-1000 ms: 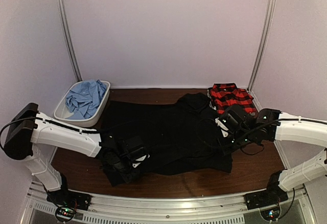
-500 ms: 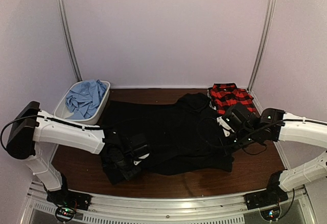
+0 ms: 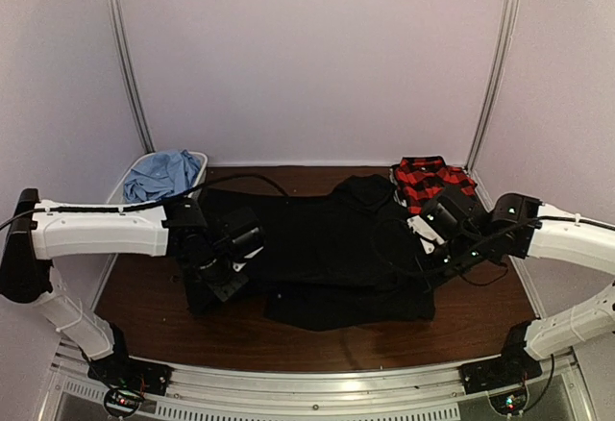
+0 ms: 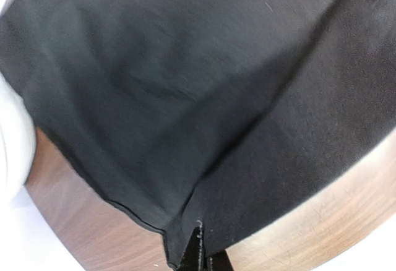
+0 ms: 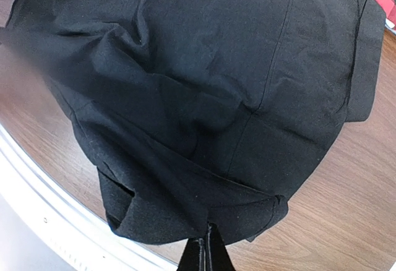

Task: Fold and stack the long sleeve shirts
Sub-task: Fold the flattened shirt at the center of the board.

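Your left jaws are pinching shut on the near-left hem of the black shirt (image 3: 327, 243), and the cloth is creasing into a ridge right at the tips. Your right jaws are clamping shut on the same shirt at its near-right corner, where a doubled-over flap is bunching beside them. The black shirt is lying spread across the middle of the counter (image 3: 490, 310), with a dark hump rising at its far edge. The plaid shirt (image 3: 434, 179) is sitting folded just beyond the black shirt's far-right corner; you cannot tell whether the two are touching. The light blue shirt (image 3: 159, 173) is lying crumpled in a white tub (image 3: 200, 163) off the black shirt's far-left corner. Your left arm (image 3: 106, 234) is reaching across in front of that tub and hiding its near wall, and a black cable (image 3: 245, 177) is arching over the black shirt's far-left edge.
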Motion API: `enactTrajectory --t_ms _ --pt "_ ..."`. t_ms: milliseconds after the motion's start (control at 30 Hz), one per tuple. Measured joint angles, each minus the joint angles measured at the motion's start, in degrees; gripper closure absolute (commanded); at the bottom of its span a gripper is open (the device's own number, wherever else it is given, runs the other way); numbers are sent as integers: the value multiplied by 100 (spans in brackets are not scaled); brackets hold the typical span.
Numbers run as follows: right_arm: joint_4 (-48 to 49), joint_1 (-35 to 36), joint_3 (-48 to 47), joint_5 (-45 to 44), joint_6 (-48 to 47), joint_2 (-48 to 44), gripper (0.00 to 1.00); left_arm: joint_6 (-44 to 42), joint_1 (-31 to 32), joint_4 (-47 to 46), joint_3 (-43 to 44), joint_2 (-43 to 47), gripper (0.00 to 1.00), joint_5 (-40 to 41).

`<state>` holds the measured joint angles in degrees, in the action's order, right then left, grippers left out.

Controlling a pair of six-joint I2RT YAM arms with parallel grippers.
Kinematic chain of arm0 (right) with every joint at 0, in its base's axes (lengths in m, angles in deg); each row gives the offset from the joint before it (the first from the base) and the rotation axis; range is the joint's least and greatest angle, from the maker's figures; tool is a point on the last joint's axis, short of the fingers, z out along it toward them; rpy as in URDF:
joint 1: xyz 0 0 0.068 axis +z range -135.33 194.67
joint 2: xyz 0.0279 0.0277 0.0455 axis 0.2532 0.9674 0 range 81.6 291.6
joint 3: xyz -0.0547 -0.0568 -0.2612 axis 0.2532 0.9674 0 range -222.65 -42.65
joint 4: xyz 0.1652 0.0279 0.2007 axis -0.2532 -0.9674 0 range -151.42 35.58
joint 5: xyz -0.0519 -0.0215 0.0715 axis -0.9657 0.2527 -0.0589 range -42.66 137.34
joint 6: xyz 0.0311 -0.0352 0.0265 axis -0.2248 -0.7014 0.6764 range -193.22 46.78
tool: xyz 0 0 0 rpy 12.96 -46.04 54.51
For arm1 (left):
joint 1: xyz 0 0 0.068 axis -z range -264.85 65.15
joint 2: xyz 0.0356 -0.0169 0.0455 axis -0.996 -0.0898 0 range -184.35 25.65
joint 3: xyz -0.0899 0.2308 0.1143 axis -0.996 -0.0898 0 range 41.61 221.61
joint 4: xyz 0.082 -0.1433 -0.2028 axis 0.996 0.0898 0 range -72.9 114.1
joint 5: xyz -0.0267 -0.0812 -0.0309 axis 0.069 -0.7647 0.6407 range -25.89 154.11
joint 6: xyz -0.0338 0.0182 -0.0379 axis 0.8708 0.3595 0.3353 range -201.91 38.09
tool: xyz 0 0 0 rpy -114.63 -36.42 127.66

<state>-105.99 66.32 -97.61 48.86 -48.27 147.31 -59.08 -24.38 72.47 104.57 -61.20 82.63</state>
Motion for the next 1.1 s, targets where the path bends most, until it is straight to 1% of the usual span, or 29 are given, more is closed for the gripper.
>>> enactTrajectory --t_ms 133,400,467,633,733,833,1100 --pt "-98 0 -219 -114 -81 219 100 -87 -240 170 479 -129 100 247" --pt "-308 -63 -710 -476 -275 863 100 -577 -734 203 986 -1154 100 575" --pt "-313 -116 -824 -551 -328 1025 100 -713 -852 188 1106 -1368 96 599" --pt "-297 -273 -981 -680 -544 1447 100 -1021 -1080 166 1335 -1700 76 645" --pt "-275 -435 -984 -717 -671 1644 100 -1161 -1207 157 1349 -1768 69 645" --pt "-234 -627 -984 -743 -778 1777 100 -1252 -1331 138 1349 -1788 65 643" --pt "-87 -1036 -984 -758 -1023 1919 100 -1375 -1657 13 1283 -1788 60 656"
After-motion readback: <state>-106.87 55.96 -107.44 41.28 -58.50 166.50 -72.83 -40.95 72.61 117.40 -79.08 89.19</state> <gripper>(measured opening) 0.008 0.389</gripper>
